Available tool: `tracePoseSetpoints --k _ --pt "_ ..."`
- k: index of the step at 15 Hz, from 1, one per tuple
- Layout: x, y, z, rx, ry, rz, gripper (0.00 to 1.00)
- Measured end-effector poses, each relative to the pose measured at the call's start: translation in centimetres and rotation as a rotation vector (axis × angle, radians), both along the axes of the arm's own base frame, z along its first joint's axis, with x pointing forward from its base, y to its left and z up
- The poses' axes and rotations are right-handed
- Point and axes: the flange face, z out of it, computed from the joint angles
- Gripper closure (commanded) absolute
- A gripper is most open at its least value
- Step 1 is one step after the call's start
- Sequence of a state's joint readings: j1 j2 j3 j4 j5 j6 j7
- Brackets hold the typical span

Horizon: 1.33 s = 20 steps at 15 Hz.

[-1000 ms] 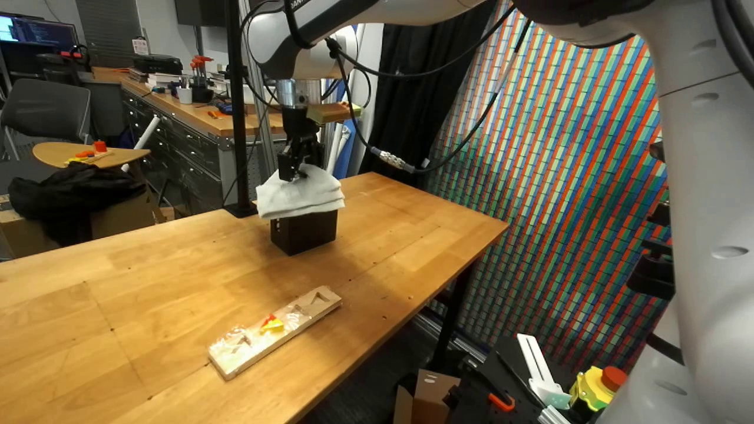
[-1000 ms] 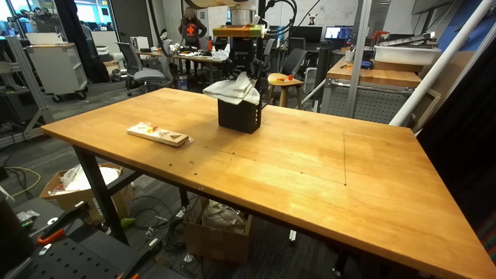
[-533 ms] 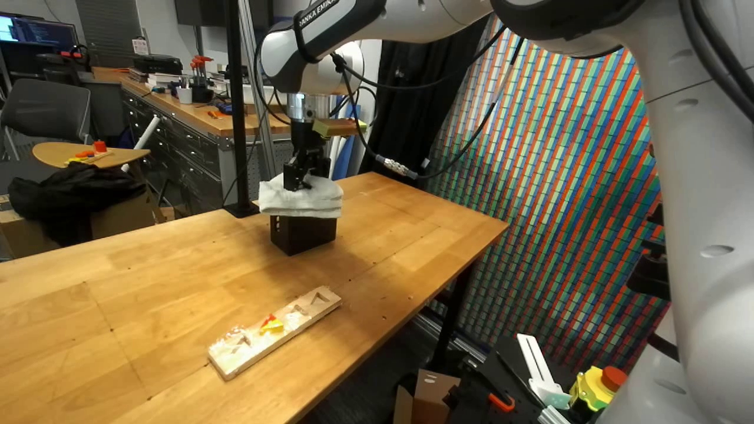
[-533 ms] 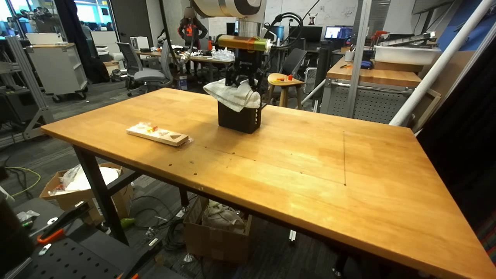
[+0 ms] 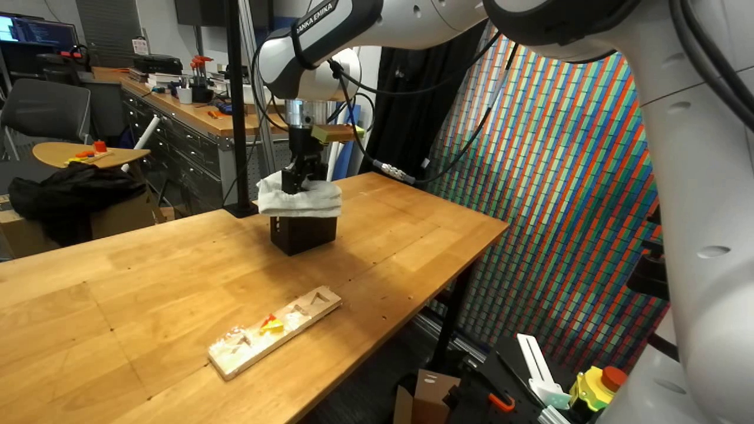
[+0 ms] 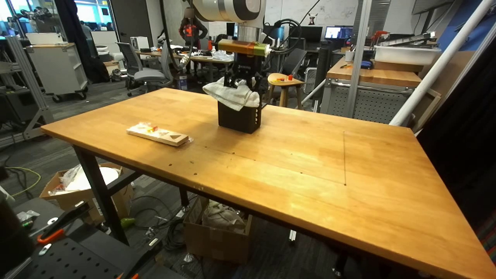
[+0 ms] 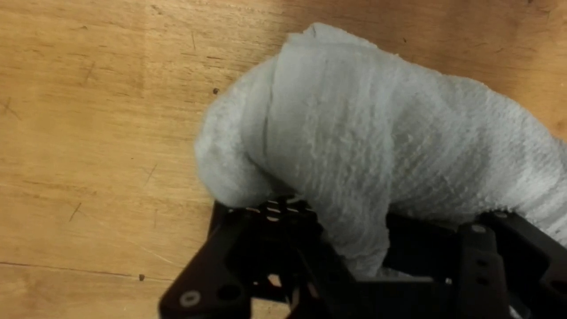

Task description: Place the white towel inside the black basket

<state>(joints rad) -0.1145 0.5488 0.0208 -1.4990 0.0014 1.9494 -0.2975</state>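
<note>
Fingers [image 5: 290, 181] observed closed and pointing straight down into the folds of the white towel [image 5: 297, 205]; whether cloth is pinched between them cannot be told. The towel lies rumpled across the top of the basket [image 5: 303, 235], overhanging its rim in both exterior views; how much cloth sits below the rim is hidden. In the wrist view a corner of the basket, perforated, shows beneath the cloth.

The arm [image 5: 412, 26] reaches over from the right-hand side in an exterior view, its forearm sloping down to a wrist held vertical above the basket. A cable [image 5: 393, 172] loops low beside the wrist.

The basket stands upright on the worktop [image 5: 177, 265], nearer the far edge than the near one. In an exterior view a black post [image 5: 235, 106] rises at that far edge, just beside the towel. In an exterior view a wooden board [image 6: 162, 135] lies left of the basket, apart from it and toward the near edge; to the right, a broad stretch of worktop continues to the side edge.
</note>
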Motion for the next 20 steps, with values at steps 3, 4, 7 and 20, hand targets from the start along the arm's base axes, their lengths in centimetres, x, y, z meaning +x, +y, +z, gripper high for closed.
tracePoseSetpoints --k 3,4,7,20 --pt "-0.1 -0.5 -0.3 0.031 0.002 -0.015 0.99" --pt "-0.1 -0.8 -0.4 0.047 0.003 -0.022 0.99" --pt "-0.3 -1.6 -0.5 0.084 0.007 -0.042 0.98" --pt "-0.8 -3.7 0.7 0.029 0.006 -0.041 0.14"
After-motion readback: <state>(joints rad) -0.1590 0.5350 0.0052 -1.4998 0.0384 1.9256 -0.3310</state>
